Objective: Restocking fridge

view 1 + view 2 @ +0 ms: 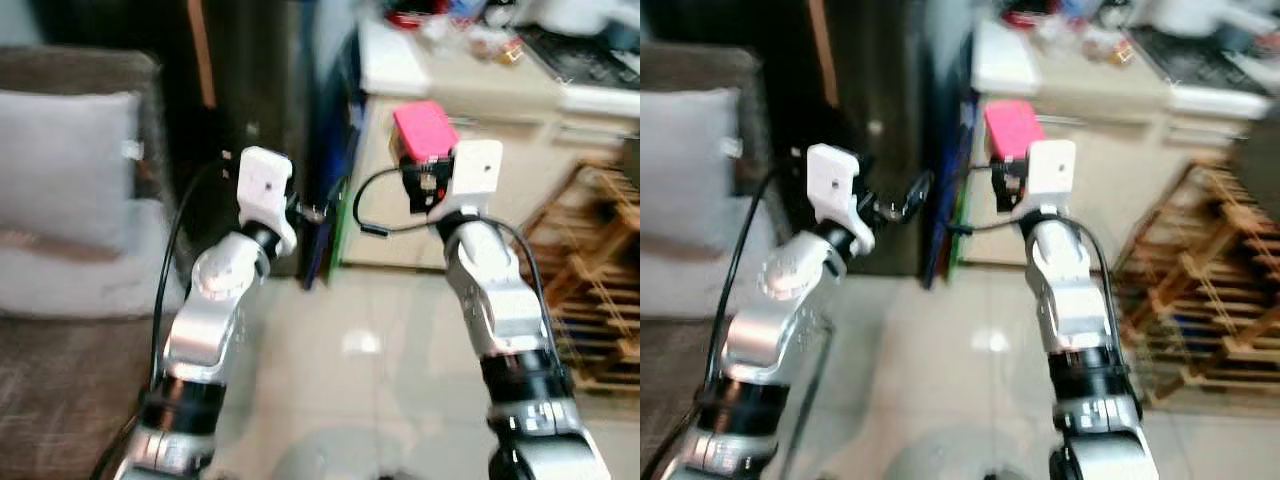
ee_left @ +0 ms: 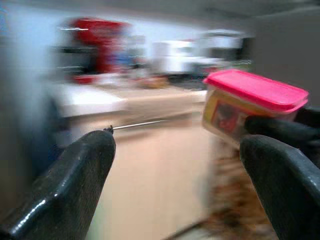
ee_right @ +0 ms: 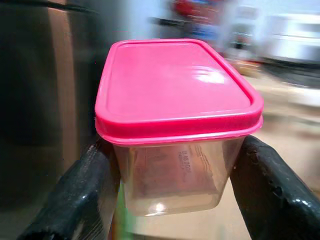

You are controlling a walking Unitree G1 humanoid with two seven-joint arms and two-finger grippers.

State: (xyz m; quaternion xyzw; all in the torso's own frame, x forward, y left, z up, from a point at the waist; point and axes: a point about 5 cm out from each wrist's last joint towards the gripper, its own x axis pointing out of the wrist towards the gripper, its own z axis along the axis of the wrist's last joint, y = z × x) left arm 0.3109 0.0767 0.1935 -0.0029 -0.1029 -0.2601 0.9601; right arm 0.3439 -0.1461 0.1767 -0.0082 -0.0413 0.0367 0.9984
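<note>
Two pincers raised, right pincer [image 3: 170,190] clamping pink-lidded container [image 3: 177,100], left pincer [image 2: 185,185] spread.

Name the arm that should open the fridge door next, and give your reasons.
Left, probably. The left pincer is open and holds nothing, and is raised toward the kitchen cabinets. The right pincer is shut on the pink-lidded container.

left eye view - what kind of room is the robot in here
Probably a home kitchen next to a living area: a cluttered counter with pale cabinets, a wooden rack, a sofa. The right gripper holds a pink-lidded container.
</note>
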